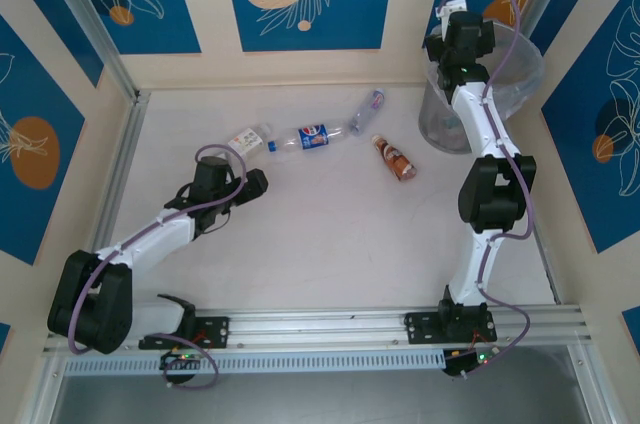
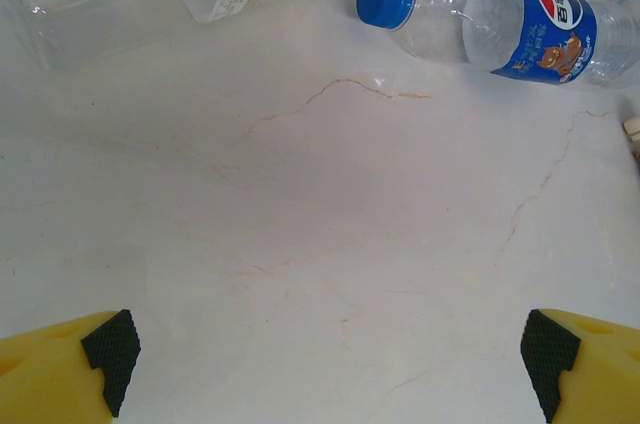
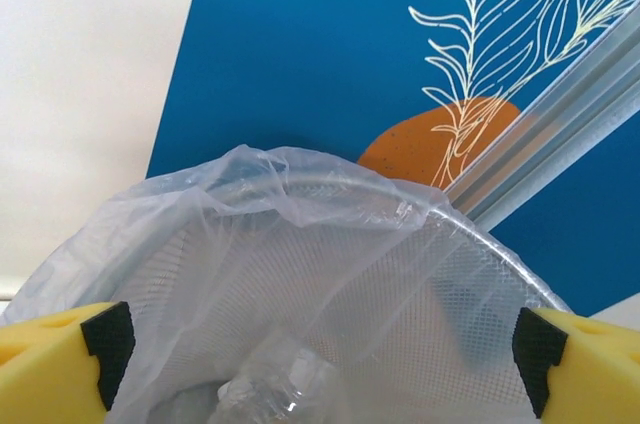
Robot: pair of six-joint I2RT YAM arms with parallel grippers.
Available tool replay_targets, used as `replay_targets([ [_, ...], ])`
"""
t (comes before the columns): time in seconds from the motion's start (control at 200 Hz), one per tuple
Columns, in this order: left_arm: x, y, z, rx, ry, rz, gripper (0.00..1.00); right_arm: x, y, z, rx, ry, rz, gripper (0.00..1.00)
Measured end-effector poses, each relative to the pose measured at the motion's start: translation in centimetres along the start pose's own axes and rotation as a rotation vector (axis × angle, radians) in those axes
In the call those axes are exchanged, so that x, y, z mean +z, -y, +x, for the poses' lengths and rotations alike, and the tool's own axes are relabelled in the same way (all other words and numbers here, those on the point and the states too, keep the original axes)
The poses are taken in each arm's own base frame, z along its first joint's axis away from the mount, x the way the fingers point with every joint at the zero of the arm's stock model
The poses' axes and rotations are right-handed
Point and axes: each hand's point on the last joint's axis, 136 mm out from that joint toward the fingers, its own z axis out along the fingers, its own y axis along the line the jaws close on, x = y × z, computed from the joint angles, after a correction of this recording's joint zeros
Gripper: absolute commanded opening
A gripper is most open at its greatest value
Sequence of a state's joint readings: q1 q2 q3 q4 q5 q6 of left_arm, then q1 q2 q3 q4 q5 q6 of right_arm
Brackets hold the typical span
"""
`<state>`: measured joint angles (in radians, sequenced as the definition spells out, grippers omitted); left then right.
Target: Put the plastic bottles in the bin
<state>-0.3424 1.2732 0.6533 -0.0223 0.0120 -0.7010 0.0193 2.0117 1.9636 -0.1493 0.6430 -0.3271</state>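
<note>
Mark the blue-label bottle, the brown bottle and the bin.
Blue-label bottle [image 2: 545, 29], left wrist view, on its label.
Brown bottle [image 1: 396, 158], top external view, mid-body.
Bin [image 1: 437, 124], top external view, on its left wall beside the right arm.

You are seeing four plastic bottles lying on their sides in a loose row: a white-labelled bottle [image 1: 248, 139], a blue-capped bottle [image 1: 305, 137], a small clear bottle [image 1: 367, 111] and a brown bottle [image 1: 394, 157]. The grey, bag-lined bin [image 1: 437, 122] is standing upright to their right, with a crumpled clear bottle [image 3: 275, 389] lying inside.
</note>
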Motion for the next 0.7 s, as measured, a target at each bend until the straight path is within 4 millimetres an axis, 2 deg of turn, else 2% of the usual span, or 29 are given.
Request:
replay_targets([
  [0.435,0.1,0.1,0.1,0.003,-0.007,0.003,0.99,-0.8,0.8,0.9,0.092,-0.067,-0.015,1.0],
  [0.535,0.1,0.1,0.0,0.004,-0.006,0.004,0.99,-1.6,1.1,0.5,0.122,-0.07,-0.024,0.99],
  [0.7,0.0,0.4,-0.4,0.02,0.003,0.009,0.99,-4.2,2.3,-1.4,0.194,-0.028,-0.044,1.0],
])
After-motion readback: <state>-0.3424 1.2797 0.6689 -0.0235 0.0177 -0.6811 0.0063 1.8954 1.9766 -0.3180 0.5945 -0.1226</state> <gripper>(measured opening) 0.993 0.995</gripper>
